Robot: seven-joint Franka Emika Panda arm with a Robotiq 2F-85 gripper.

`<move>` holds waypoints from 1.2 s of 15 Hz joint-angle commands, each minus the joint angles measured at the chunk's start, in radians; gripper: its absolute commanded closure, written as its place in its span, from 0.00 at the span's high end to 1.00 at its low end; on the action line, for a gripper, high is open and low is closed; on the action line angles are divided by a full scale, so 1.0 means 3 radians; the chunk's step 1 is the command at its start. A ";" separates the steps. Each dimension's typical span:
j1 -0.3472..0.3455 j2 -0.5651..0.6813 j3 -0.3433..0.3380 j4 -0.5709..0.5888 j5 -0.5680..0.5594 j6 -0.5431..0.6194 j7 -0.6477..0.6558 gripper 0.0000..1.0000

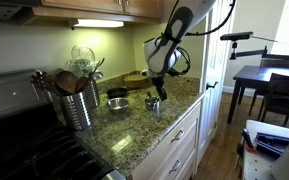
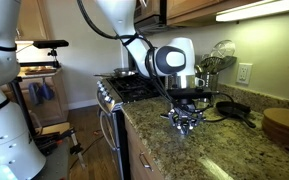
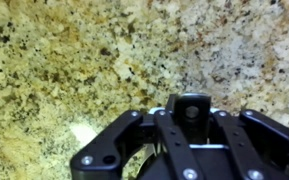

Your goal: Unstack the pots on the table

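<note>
Low over table [image 1: 134, 128], near its front edge: gripper [image 2: 187, 120]. Jaws nearly shut, wrist view shows mostly granite. Pots [image 1: 117, 99] right by gripper, seemingly still nested. Prob. grasp step.
</note>
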 commanded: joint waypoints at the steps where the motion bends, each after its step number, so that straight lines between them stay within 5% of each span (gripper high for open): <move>1: -0.0015 -0.0103 -0.0008 -0.0063 -0.0107 0.0074 0.0075 0.07; 18: -0.0044 -0.0213 -0.0055 -0.0131 -0.0094 0.0151 0.0180 0.07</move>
